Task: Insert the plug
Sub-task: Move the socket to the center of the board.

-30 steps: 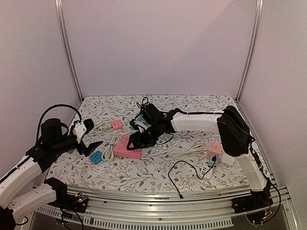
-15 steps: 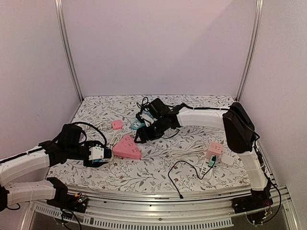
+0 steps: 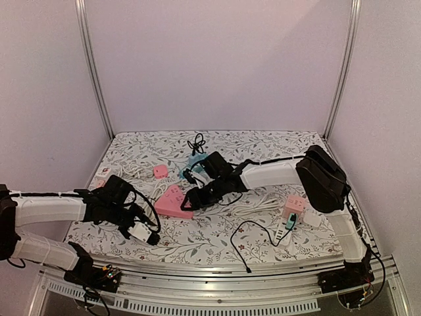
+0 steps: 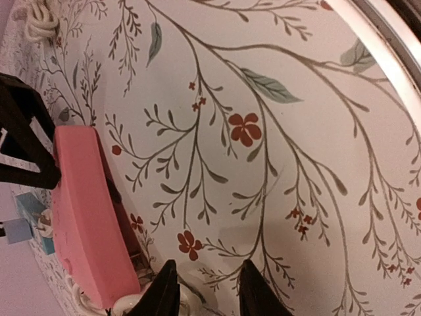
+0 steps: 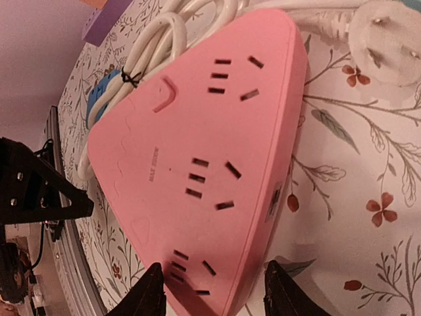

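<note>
A pink triangular power strip lies mid-table, its sockets facing up. A white three-pin plug on a white cable rests on the cloth just past one corner of the strip. My right gripper is open, its fingers astride another corner, with a gap left on one side; in the top view it sits at the strip's right side. My left gripper is low over the cloth in front of the strip, its fingers narrowly apart. A white cable loop lies by one finger.
A blue plug tied into a white cable coil lies beside the strip. A pink cube socket, a teal adapter with a black cable and a small pink piece lie around. The metal front rail is close.
My left arm swung from the left side down to the cloth in front of the strip, its jaws narrowing. My right gripper came down onto the strip's corner and narrowed too.
</note>
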`<state>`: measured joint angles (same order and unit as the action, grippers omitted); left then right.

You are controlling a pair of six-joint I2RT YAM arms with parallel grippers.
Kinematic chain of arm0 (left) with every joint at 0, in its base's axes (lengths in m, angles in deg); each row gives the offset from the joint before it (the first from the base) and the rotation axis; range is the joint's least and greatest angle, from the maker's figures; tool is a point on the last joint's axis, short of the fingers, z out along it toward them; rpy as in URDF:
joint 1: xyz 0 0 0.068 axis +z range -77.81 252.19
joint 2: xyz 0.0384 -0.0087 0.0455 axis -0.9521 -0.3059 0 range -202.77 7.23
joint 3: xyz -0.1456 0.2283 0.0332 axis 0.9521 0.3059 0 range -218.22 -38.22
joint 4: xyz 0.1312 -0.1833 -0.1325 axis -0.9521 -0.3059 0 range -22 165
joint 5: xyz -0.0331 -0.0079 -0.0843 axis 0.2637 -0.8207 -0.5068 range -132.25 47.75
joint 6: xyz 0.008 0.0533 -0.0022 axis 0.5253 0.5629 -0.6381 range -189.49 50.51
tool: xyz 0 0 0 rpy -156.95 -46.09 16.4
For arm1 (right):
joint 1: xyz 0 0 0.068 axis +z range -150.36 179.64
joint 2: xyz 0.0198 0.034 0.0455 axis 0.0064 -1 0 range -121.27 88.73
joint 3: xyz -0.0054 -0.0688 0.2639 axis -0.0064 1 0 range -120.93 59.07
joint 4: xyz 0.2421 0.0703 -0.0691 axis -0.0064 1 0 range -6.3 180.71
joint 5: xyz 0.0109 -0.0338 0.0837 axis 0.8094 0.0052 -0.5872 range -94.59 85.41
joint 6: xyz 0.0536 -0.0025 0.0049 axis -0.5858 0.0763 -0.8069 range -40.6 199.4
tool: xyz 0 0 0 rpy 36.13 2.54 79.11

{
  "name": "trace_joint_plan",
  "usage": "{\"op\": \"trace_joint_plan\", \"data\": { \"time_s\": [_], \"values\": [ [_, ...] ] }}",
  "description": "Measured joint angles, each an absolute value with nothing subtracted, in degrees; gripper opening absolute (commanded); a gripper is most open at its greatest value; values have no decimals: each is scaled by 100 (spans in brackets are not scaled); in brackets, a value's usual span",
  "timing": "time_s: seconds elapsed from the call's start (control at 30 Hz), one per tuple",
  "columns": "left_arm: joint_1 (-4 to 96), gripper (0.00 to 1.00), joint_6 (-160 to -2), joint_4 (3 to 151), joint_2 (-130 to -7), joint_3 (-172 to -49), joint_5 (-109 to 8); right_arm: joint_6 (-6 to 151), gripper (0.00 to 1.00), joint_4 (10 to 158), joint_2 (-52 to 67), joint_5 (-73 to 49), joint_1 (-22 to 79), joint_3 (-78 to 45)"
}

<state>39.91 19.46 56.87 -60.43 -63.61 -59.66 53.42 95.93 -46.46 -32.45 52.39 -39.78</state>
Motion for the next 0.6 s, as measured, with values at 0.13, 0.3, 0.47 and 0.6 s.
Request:
{"op": "trace_joint_plan", "data": {
  "time_s": [0.13, 0.3, 0.47, 0.6],
  "values": [
    [4090, 42, 2092, 5621, -6067, -6428, -5828, 5565, 32, 9510, -4139, -3336, 5521, -3169],
    [4302, 61, 1725, 4963, -5949, -7119, -5900, 6099, 34, 9650, -3781, -3373, 6235, -2653],
    [4321, 60, 162, 4843, -5916, -7797, -6055, 6459, 46, 9757, -3383, -3553, 6646, -2559],
    [4321, 59, -2316, 4889, -6471, -8459, -5692, 6475, 53, 9685, -2841, -3575, 6391, -2293]
  ]
}}
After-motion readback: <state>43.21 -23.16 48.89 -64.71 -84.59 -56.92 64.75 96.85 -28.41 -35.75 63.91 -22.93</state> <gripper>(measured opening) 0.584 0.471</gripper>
